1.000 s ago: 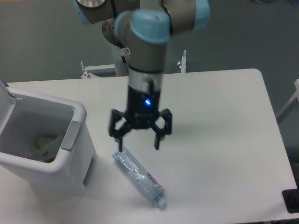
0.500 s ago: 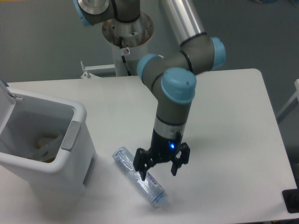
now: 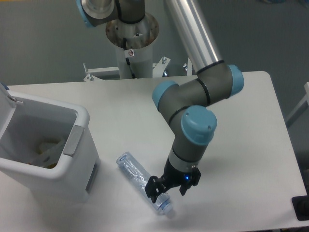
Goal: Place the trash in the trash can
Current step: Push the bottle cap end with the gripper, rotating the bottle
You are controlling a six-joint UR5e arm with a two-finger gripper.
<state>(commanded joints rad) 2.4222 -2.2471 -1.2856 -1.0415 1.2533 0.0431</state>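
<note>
The trash in view is a clear plastic bottle (image 3: pixel 133 169) lying on its side on the white table, running diagonally from beside the bin down to the front edge. My gripper (image 3: pixel 167 195) is low but clear of the table, over the bottle's lower, cap end. It is open, with its left finger (image 3: pixel 150 192) above the bottle and the right one set apart from it. The trash can (image 3: pixel 72 145) stands at the left with its lid up, and pale crumpled items lie inside it.
The arm's base column (image 3: pixel 131 34) rises behind the table's back edge, with a metal bracket (image 3: pixel 99 71) beside it. A black object (image 3: pixel 300 208) sits at the front right corner. The bottle's end lies close to the table's front edge.
The arm has swung forward and down to the right along the bottle, going from above its upper end to lower over its cap end, still clear of the table. The bottle has not moved.
</note>
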